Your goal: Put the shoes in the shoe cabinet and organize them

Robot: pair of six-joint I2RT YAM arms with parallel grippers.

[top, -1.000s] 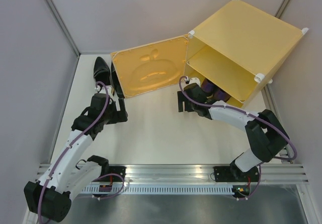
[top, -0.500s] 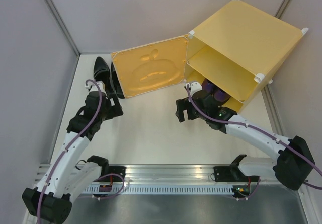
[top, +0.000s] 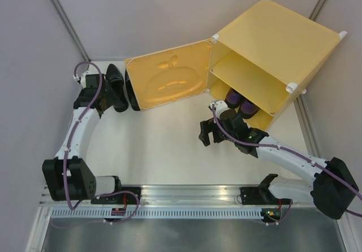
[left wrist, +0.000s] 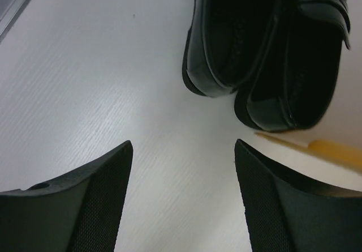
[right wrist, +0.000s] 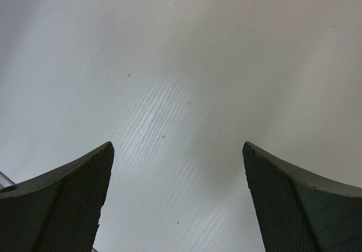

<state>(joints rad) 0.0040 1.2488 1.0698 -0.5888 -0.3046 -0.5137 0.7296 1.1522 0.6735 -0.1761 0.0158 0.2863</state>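
Note:
The yellow shoe cabinet [top: 271, 42] stands at the back right, its apple-embossed door [top: 167, 82] swung open to the left. Two dark purple shoes [top: 237, 101] lie in its lower compartment, under the shelf. Two black shoes [top: 116, 81] [left wrist: 266, 54] lie side by side on the table just left of the door, their heels toward my left gripper. My left gripper [top: 100, 100] [left wrist: 182, 145] is open just short of those heels, touching nothing. My right gripper [top: 205, 133] [right wrist: 176, 145] is open over bare table in front of the cabinet.
Grey walls enclose the white table [top: 164, 150] on the left, back and right. The open door's lower edge [left wrist: 334, 150] shows close beside the black shoes. A metal rail [top: 186, 194] runs along the near edge by the arm bases.
My left arm has swung out to the left and back, bringing its gripper in behind the black shoes' heels. My right gripper has drawn back from the cabinet opening toward the near side.

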